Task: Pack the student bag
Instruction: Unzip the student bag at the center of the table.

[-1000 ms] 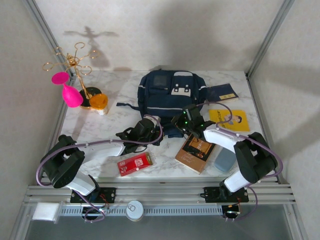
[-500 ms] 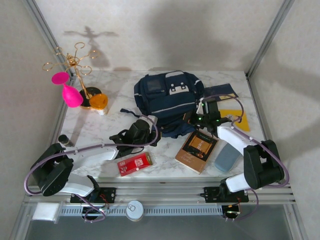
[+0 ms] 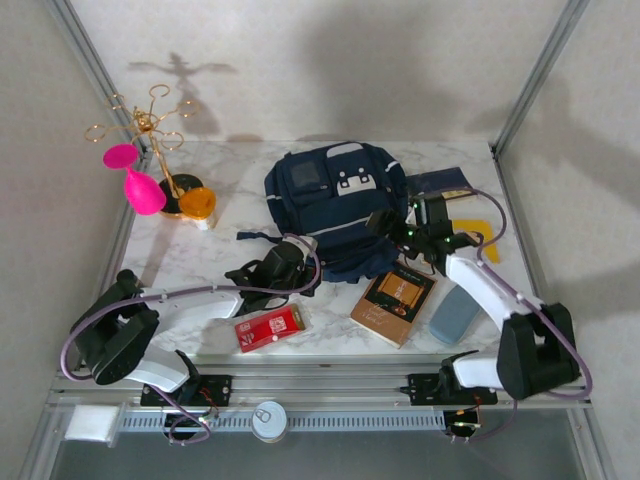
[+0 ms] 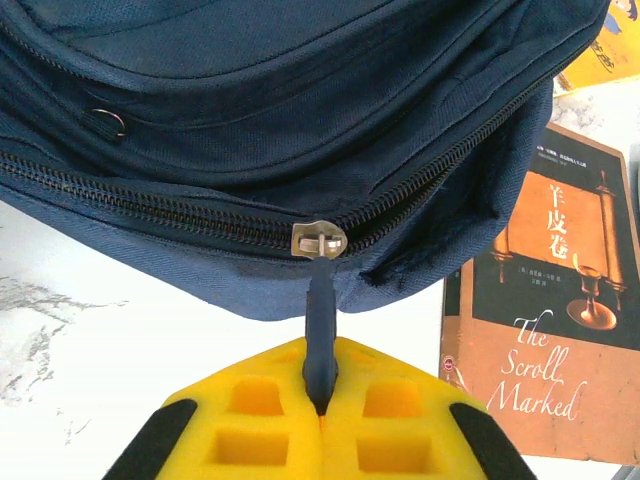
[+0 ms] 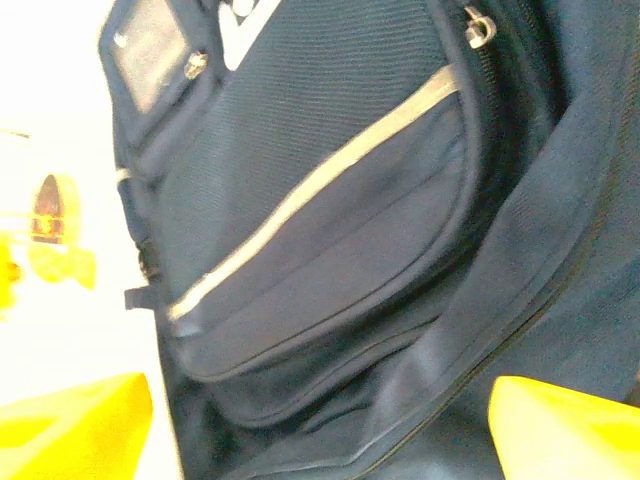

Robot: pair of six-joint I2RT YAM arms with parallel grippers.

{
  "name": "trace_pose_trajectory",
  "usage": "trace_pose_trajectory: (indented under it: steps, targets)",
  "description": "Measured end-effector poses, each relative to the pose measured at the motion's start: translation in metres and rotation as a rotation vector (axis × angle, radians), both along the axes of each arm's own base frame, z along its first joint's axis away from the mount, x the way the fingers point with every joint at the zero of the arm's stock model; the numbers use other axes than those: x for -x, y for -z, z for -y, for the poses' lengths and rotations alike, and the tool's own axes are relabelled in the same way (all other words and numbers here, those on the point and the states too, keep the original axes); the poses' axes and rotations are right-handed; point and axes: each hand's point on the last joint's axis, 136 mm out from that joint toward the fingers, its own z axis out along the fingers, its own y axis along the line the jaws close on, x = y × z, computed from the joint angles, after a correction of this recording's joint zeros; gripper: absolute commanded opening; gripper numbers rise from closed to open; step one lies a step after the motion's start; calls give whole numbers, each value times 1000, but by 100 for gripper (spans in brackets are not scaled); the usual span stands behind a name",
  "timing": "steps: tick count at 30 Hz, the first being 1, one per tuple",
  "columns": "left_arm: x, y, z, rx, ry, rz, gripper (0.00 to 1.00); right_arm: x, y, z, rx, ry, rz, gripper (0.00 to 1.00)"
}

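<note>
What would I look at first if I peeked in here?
The big navy student bag in the middle of the marble table catches the eye first. Close up, the yellow left gripper pinches the bag's zipper pull. At the far left, something bright pink sits against a gold wire stand.

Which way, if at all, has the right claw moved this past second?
Yes. The right gripper has shifted rightward and toward the far side, away from the brown book, now beside the student bag, near the yellow book.
</note>
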Motion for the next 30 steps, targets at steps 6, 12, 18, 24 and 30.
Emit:
trace_pose_trajectory:
  steps: [6, 12, 18, 24, 30]
  targets:
    - [-2, -3, 4, 11, 4, 0, 0, 52, 2, -58, -172, -8, -96, 99]
    - [-4, -7, 8, 20, 5, 1, 0, 52, 35, -75, -188, 125, -209, 98]
    - [-5, -5, 9, 18, 6, -5, 0, 25, 64, -83, -147, 192, -236, 67]
    - [-7, -1, 9, 10, -6, -11, 0, 17, 80, -79, -100, 168, -228, 29]
    - [-14, -5, 9, 7, -31, 4, 0, 9, 72, -72, -112, 118, -197, 7]
